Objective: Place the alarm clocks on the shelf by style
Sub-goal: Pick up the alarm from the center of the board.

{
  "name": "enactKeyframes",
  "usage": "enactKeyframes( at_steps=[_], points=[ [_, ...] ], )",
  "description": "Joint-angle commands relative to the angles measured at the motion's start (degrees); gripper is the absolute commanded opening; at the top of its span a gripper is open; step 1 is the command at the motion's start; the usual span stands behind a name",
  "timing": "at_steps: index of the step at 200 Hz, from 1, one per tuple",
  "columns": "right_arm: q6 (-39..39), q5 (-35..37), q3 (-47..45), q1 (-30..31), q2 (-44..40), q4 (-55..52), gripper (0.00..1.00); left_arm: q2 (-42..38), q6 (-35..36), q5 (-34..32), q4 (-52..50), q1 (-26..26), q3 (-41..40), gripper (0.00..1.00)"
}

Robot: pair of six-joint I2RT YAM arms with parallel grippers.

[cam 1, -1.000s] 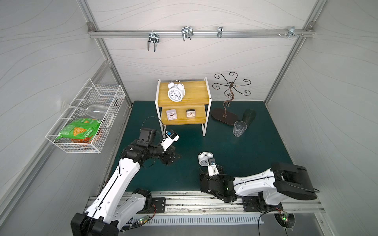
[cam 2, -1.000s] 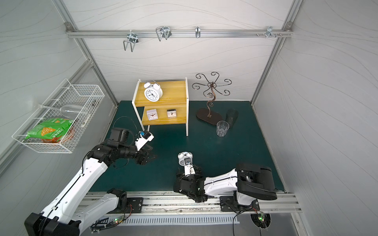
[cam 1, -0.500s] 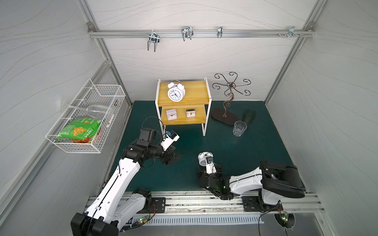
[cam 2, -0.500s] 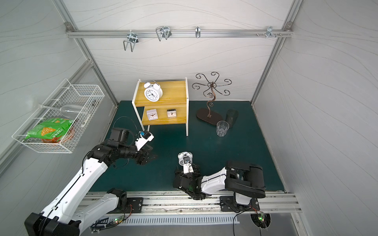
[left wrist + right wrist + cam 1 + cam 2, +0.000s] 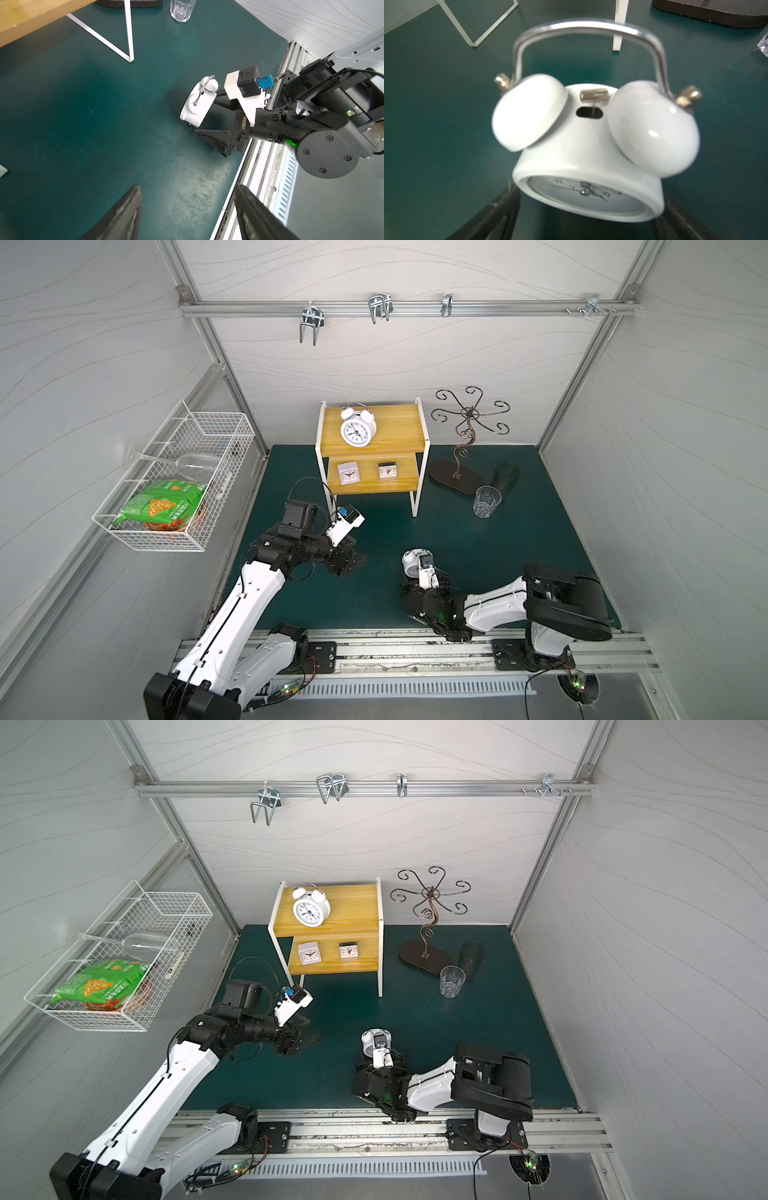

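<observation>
Your right hand (image 5: pixel 587 216), low and right of centre in both top views, is spread wide; its jaws flank the twin-bell clock (image 5: pixel 581 145), which stands on the mat (image 5: pixel 519 539) with its dial toward the wrist, not yet pinched; left of it your left hand (image 5: pixel 347 563) hovers spread and empty; beyond, the shelf (image 5: pixel 399 427) carries the matching clock (image 5: pixel 357 432) on its top board.

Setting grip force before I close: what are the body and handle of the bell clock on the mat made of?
Clock body: looks like glossy white painted metal or hard plastic; sharp highlights on the bells, can't tell which. Handle: bare polished metal, silvery sheen.
</observation>
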Motion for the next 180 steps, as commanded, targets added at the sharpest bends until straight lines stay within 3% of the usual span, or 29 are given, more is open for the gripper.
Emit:
enactKeyframes(
  at_steps=[1,121,180],
  points=[
    [-1.4,0.5,0.9,-0.8,1.0,1.2,0.96,-0.8,0.3,0.6,1.5,-0.1,0.0,0.73],
    [-6.4,0.2,2.5,-1.7,1.6,2.2,0.83,-0.9,0.3,0.6,1.4,-0.1,0.0,0.73],
    [-9.0,1.3,2.4,-1.7,-8.0,-4.1,0.79,-0.8,0.4,0.7,1.4,-0.1,0.1,0.73]
  ],
)
